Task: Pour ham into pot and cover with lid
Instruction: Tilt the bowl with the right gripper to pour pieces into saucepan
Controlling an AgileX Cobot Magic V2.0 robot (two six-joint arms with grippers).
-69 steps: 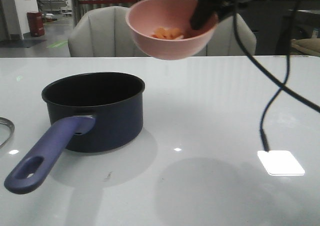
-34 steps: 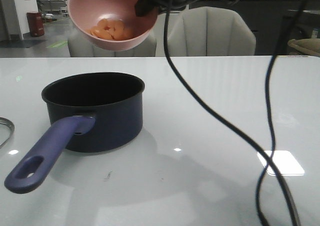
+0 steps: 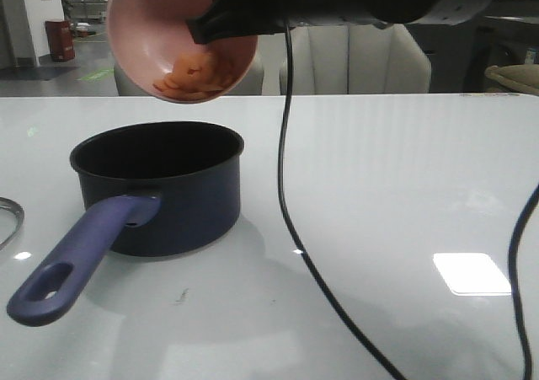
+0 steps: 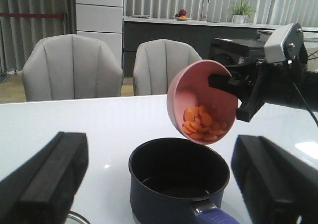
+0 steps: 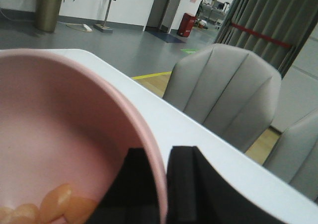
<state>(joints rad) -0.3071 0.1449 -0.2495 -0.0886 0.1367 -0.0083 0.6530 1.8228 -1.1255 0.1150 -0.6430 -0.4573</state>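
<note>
Lid (image 3: 7, 220): only a rim sliver is seen at left edge of the front view. Pot (image 3: 160, 186) is stood left of centre, handle toward lower left. Above it, pink bowl (image 3: 177, 34) is tilted, ham (image 3: 195, 74) gathered at its low side. Right gripper (image 5: 161, 189) is clamped on the bowl rim. Left gripper (image 4: 159, 184) is spread wide.

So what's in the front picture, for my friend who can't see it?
The right gripper tips a pink bowl of ham over an empty pot on a white table.
</note>
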